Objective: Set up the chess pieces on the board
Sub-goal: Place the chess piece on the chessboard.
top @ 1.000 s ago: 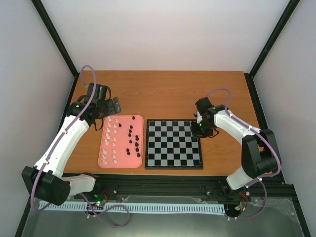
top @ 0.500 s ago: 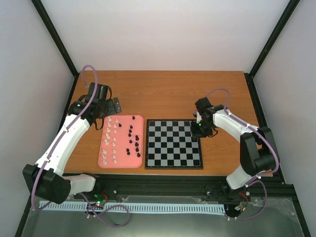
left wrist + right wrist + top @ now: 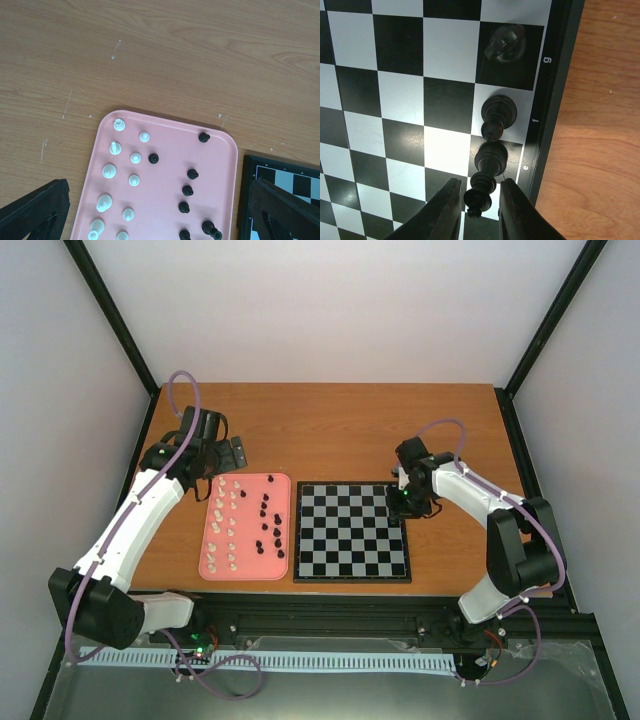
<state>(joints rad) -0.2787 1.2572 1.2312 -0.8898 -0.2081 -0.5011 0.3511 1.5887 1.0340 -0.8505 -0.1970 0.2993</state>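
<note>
The checkered board lies at centre right, with a pink tray to its left. The tray holds several white pieces in its left part and several black pieces in its right part. My left gripper is wide open and empty above the tray's far end, beside it in the top view. My right gripper is over the board's right edge. Its fingers straddle a standing black king with small gaps on both sides. A black bishop and a black knight stand on the same edge rank.
Bare wooden table lies beyond the tray and board and to the board's right. The board's corner shows at the right of the left wrist view. Black frame posts and white walls enclose the table.
My left gripper has drifted very slightly to the right, staying open. My right gripper has stayed almost still at the board's right edge.
</note>
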